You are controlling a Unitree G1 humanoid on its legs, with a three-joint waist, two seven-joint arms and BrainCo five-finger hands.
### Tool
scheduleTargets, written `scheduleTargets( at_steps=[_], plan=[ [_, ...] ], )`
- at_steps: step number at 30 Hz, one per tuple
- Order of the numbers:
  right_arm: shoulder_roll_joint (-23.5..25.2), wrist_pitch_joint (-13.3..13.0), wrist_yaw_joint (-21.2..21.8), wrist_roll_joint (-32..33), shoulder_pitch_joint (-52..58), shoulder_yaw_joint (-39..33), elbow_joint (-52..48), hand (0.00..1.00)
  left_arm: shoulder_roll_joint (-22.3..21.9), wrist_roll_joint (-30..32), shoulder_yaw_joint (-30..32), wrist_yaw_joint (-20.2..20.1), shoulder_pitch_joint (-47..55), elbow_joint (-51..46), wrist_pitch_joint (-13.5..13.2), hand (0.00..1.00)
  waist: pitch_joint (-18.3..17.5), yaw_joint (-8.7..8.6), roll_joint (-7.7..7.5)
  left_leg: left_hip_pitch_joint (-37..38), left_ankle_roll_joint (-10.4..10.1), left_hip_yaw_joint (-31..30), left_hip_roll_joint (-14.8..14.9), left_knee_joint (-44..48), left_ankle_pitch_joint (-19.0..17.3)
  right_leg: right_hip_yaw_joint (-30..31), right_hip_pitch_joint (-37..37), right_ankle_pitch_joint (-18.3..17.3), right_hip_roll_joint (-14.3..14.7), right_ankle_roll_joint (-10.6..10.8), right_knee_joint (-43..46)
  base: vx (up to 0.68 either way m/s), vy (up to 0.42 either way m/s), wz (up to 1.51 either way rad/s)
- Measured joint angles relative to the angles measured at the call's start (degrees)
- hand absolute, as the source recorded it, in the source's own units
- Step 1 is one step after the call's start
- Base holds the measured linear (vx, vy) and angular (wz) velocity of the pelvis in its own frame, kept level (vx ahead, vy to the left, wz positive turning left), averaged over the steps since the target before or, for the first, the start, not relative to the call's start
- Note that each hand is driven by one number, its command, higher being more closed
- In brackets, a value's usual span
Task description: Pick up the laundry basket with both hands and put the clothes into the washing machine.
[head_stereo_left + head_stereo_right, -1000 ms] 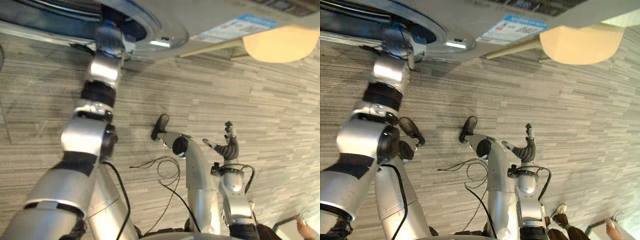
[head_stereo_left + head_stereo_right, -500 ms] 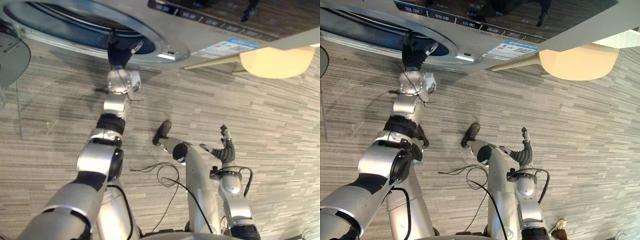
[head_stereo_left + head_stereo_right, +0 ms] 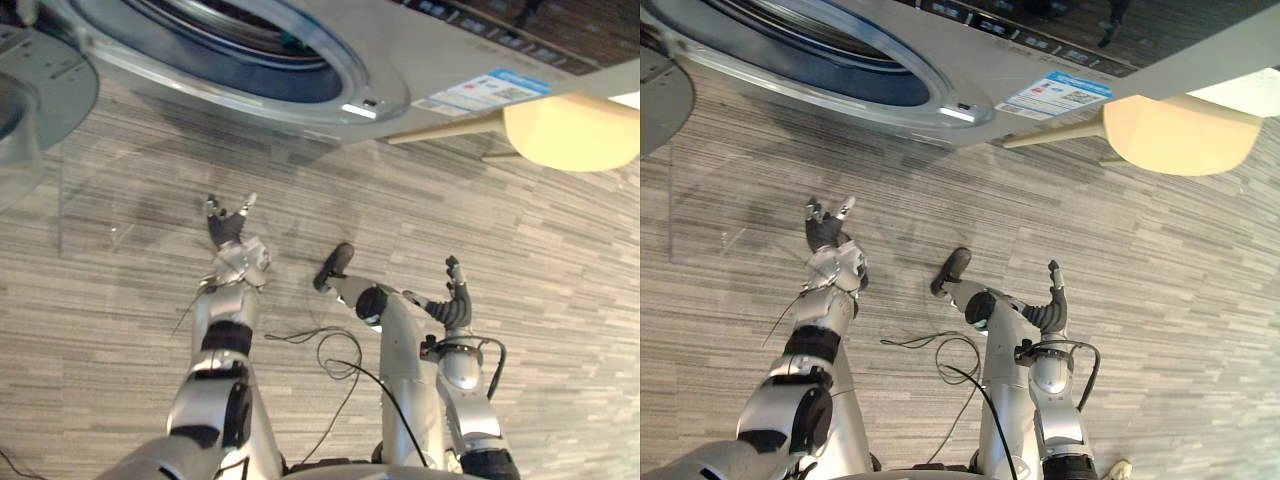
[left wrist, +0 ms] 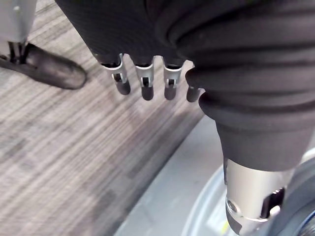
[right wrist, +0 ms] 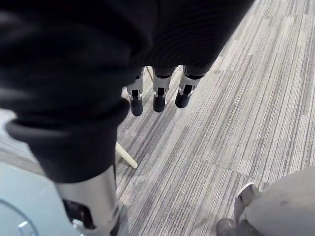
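Hovering over the grey striped carpet floor (image 3: 560,260), my left robot hand (image 3: 228,228) is released: fingers (image 4: 142,88) straight and spread, thumb apart, nothing in the grip. It sits just in front of the silver-grey front-loading washing machine (image 3: 430,60), below the round drum opening (image 3: 250,60) and clear of its metal rim. The machine's transparent round door (image 3: 30,90) stands swung open on my left side. The left wrist view shows the machine's grey front panel just past the fingertips.

My right robot hand (image 3: 452,300) is also released, fingers extended and relaxed, above bare carpet and well apart from the machine. A pale yellow rounded object on a light slanted leg (image 3: 570,130) stands beside the machine, on my right.
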Motion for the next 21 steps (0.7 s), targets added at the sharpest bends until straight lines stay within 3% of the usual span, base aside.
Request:
scheduleTargets(
  at_steps=[1, 3, 9, 12, 17, 21],
  plan=[
    [-0.31, 0.15, 0.00, 0.00, 0.01, -0.06, 0.07, 0.00, -0.15, -1.26, 0.05, -0.13, 2.70, -3.20, -1.58, 0.00, 0.01, 1.06, 1.11, -0.02, 0.23, -0.09, -0.25, 0.01, 0.22, -0.18, 0.01, -0.29, -0.36, -0.04, 0.41, 0.00, -0.017, 0.15],
    [-0.67, 0.19, 0.04, 0.00, -0.01, -0.05, 0.78, 0.00, -0.11, -2.43, 0.20, -0.30, 5.54, -5.02, -2.57, 0.00, -0.11, 1.55, 2.30, 0.11, 0.29, -0.30, -0.89, -0.16, 0.64, -0.30, 0.09, -0.70, -0.98, 0.14, 1.07, 0.00, -0.021, 0.19],
    [-1.73, 0.50, 0.32, 0.01, -0.06, -0.07, 7.58, 0.00, -0.99, -2.41, 0.80, -3.01, 11.95, -5.70, -2.75, 0.00, -0.21, 2.64, 2.85, 4.36, 0.29, -0.23, -1.23, -0.59, 0.64, -0.36, 4.11, -1.29, -1.40, 0.09, 1.43, -0.02, -0.037, 0.11],
    [-1.90, 1.31, 1.44, 0.03, -0.01, -0.07, 12.73, 0.00, -1.22, -1.43, 1.48, -5.22, 15.45, -3.22, -1.64, 0.00, -0.86, 2.61, 3.36, 11.15, 0.07, 0.70, -2.13, -2.67, 0.74, 0.10, 9.74, -1.96, -1.93, 0.42, 0.99, -0.04, -0.086, 0.23],
    [-2.32, 1.67, 2.72, 0.29, 0.31, -0.02, 22.35, 0.00, -1.30, 2.86, 3.02, -7.42, 23.62, 6.09, -0.13, 0.00, -2.29, 2.64, 4.37, 29.78, -1.35, 3.44, -4.39, -12.59, 2.76, 0.54, 25.09, -2.03, -1.59, 1.01, -4.87, -0.01, -0.154, 0.19],
    [-3.37, 1.57, 3.65, 0.63, 3.09, 0.55, 27.32, 0.00, -3.01, 4.87, 4.52, -9.16, 30.86, 10.93, 0.99, 0.00, -8.11, 2.65, 5.72, 44.14, -1.98, 5.86, -7.40, -26.92, 7.01, -2.55, 37.45, -1.09, -0.83, 2.26, -14.02, 0.09, -0.126, 0.36]
  ],
)
